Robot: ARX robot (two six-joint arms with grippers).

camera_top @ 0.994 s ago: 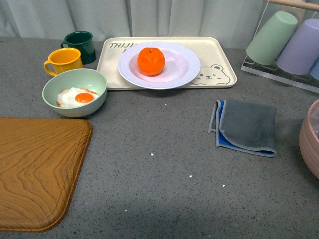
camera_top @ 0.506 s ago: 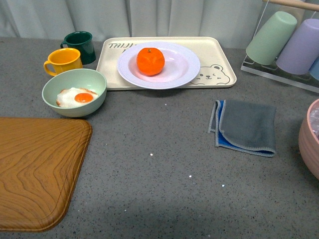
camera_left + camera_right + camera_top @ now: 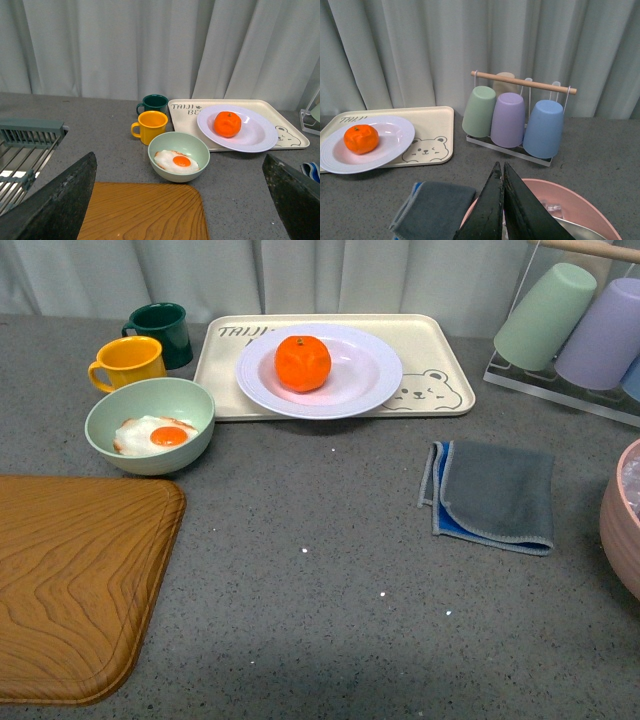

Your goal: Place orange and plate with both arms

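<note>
Nothing shifts since the earlier frame: one orange (image 3: 303,363) on one plate (image 3: 375,375). Left end effector (image 3: 180,200) wide; right end effector (image 3: 502,200) closed, empty.

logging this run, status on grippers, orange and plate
Left gripper open, empty. Right gripper shut, empty. Orange on plate on tray. Nothing blocking.
</note>
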